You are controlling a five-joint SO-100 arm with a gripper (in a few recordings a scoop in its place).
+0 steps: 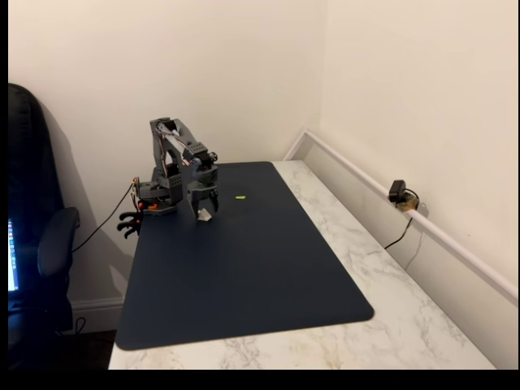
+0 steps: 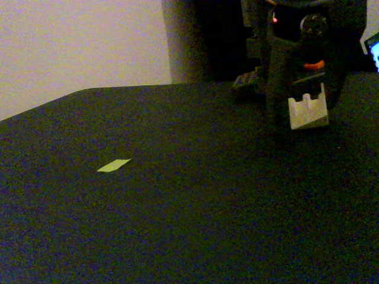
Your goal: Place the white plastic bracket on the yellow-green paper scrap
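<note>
We see the gripper, centre-left, closed on the bracket; paper scrap lies apart to the right. Its small size risks a missed placement.

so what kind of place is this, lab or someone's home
Probably a home desk or small home office, not a lab. A marble-look table sits in a plain white corner, covered by a dark desk mat, with an office chair beside it and a power adapter plugged in at the wall.
</note>
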